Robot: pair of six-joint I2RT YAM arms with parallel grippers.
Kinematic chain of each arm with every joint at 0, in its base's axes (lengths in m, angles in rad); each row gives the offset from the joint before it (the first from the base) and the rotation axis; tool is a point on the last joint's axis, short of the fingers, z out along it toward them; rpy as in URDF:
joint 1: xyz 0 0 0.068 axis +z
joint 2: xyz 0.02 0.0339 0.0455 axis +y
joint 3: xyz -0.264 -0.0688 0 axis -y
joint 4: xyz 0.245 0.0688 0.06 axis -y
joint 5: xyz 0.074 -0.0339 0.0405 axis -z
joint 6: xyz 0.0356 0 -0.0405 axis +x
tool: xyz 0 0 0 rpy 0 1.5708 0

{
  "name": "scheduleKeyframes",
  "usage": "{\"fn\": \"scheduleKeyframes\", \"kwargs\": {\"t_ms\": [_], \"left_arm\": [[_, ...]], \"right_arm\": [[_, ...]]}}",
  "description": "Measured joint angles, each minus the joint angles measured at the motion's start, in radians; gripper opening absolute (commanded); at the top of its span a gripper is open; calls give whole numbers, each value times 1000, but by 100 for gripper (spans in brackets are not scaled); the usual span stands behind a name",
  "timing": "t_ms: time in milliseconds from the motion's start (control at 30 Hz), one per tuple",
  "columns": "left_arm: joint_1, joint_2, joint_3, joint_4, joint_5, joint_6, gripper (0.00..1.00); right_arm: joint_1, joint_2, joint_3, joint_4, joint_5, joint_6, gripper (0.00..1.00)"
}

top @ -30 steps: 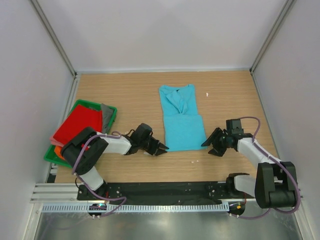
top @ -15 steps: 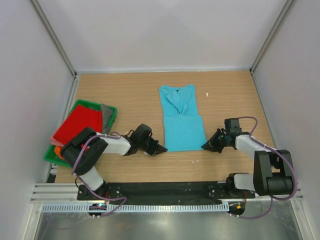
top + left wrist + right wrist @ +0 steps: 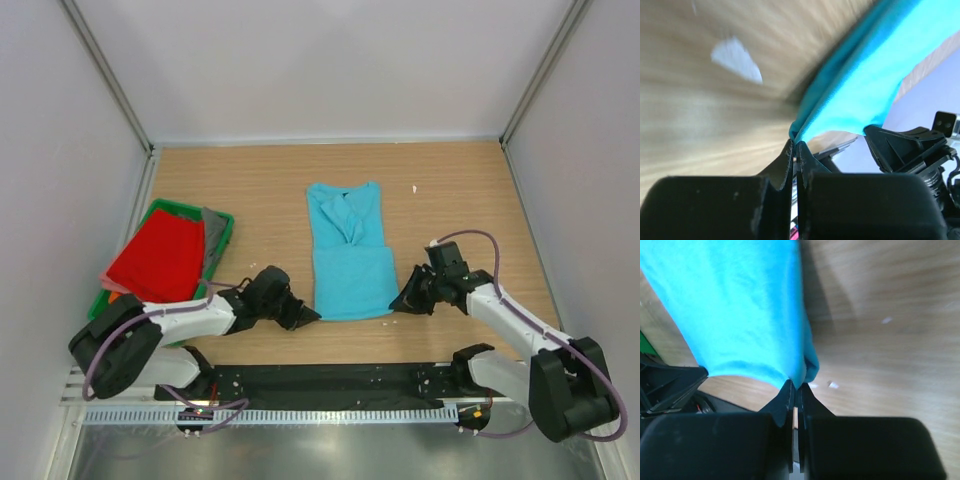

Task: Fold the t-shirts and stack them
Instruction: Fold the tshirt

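At centre of surface (image 3: 250, 180), turquoise t-shirt (image 3: 347, 262) lies flat, partly folded. Near hem corners pinched tight by left claw (image 3: 308, 316) and right claw (image 3: 398, 302), one each. Cloth judged light, limp, sagging between grips; corners best hold. Long axis runs near-to-far, collar at far end.

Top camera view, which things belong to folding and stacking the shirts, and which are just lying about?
Part of the job:
- turquoise t-shirt, pinched at its near corners by the left gripper and right gripper
- red t-shirt, lying on the green tray

Just lying about:
- the green tray itself
- grey cloth beside the red t-shirt
- white scrap on the table
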Motion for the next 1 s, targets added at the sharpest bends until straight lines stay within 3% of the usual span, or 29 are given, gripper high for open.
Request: {"fn": "scheduleKeyframes", "kwargs": {"t_ms": [167, 433, 633, 833, 1000], "left_arm": [[-99, -164, -45, -87, -58, -19, 0], [-240, -476, -71, -331, -158, -86, 0], [-274, -620, -56, -489, -211, -106, 0], [-230, -557, 168, -671, -272, 16, 0], [-21, -445, 389, -728, -247, 227, 0]], "right_arm": [[144, -128, 0, -77, 39, 71, 1], [201, -327, 0, -280, 51, 126, 1], [232, -408, 6, -378, 25, 159, 1], [244, -331, 133, -430, 15, 167, 1], [244, -114, 396, -452, 27, 133, 1]]}}
